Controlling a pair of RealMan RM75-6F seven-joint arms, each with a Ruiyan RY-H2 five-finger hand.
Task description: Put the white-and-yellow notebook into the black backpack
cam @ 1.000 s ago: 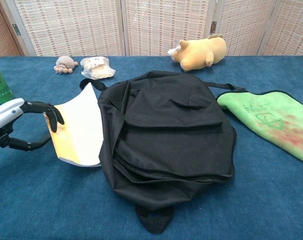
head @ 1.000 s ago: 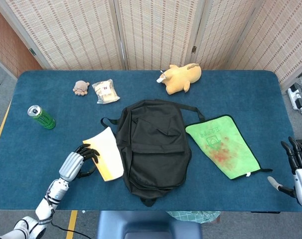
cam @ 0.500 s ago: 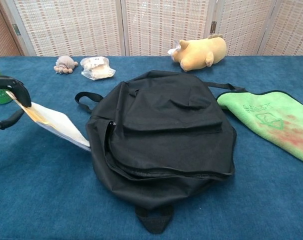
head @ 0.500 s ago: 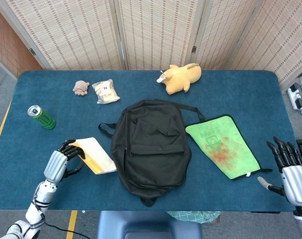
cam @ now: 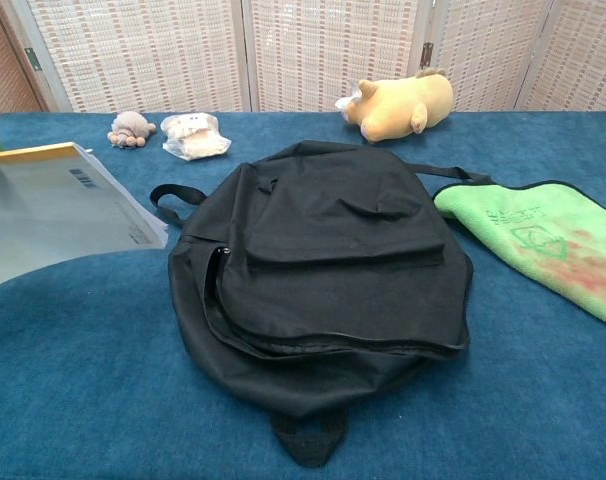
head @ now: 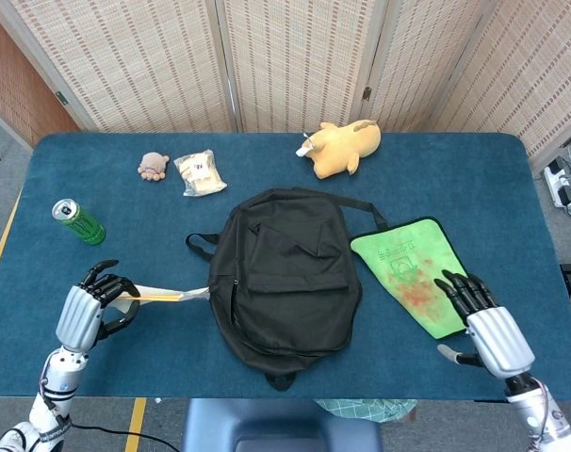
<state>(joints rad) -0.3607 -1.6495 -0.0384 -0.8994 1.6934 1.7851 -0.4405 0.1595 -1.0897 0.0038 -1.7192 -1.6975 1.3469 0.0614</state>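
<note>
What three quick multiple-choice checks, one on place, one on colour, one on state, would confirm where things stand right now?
1. Where is the green can?
A. far-left part of the table
B. on the cloth
C. beside the plush toy

2. What colour is the cloth right of the black backpack?
A. blue
B. green with red stains
C. white

3. What is the left hand doing?
A. resting empty
B. pressing the backpack
C. holding the white-and-yellow notebook

Key: 1 A, the can stands near the left table edge; 2 B, green fabric with red blotches; 3 C, the fingers grip the notebook's edge, clear of the backpack.
</note>
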